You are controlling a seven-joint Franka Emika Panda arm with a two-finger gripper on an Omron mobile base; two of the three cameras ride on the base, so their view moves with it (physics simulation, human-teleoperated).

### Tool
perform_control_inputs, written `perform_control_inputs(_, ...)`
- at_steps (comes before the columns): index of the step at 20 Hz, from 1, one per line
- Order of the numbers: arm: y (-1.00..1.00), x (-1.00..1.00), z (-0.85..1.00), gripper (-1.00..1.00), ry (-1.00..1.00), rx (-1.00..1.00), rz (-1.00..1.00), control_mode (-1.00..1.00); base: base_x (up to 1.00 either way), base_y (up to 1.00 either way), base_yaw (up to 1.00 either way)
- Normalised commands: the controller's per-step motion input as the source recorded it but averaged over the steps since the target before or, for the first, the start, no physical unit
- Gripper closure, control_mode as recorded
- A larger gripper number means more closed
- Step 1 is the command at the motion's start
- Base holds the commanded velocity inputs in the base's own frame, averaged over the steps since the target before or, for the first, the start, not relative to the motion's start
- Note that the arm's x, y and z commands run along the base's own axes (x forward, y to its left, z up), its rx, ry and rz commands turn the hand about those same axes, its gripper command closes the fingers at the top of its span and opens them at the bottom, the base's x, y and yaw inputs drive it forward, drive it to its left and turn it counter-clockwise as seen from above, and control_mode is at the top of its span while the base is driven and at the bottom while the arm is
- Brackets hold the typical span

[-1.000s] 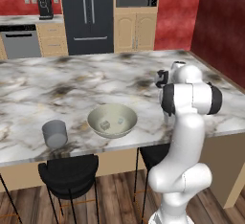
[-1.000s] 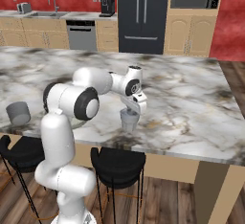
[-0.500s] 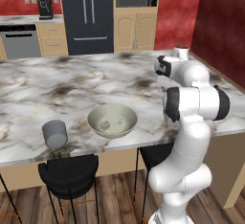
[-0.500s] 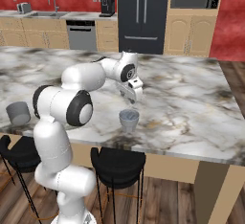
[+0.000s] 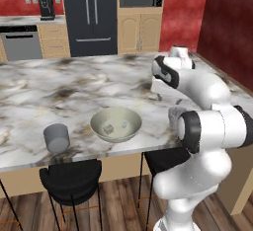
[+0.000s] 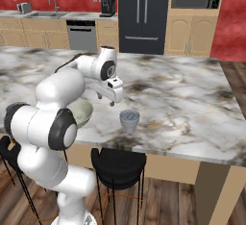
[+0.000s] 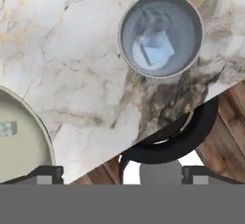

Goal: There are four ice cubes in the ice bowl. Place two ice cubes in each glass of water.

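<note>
In the hand view a grey glass of water (image 7: 160,70) stands on the marble with ice cubes (image 7: 157,50) lying in it. My gripper (image 7: 122,175) hangs open above the counter's front edge, short of this glass, with nothing between its fingertips (image 7: 45,174). The cream ice bowl (image 7: 40,137) sits to the left with an ice cube (image 7: 6,128) in it. From the left base view, the ice bowl (image 5: 129,130) holds two ice cubes (image 5: 125,124); the other glass (image 5: 56,137) stands left of it. The gripper (image 6: 113,103) hovers between bowl (image 6: 85,111) and glass (image 6: 129,120).
The marble island (image 5: 74,87) ends at a front edge (image 6: 158,149) close to the glasses. Black stools (image 7: 162,144) stand below that edge (image 5: 71,175). My white arm (image 6: 62,89) arches over the bowl's side. Cabinets and a fridge (image 6: 141,12) line the far wall.
The jaws have opened wide above the right-hand glass. The hand has lifted off that glass and drawn back a little toward the bowl.
</note>
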Motion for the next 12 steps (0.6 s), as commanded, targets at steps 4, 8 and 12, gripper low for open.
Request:
perform_control_inputs(4,0.93,-0.14,-0.26,-1.00,-0.01,0.21,0.08,-1.00,0.00,0.00,0.00)
perform_control_inputs(8,0.29,0.13,-0.16,-1.00,-0.01,0.14,0.00,-1.00,0.00,0.00,0.00)
perform_control_inputs(12,0.08,0.45,-0.13,-1.00,0.00,-0.02,0.00,-1.00,0.00,0.00,0.00)
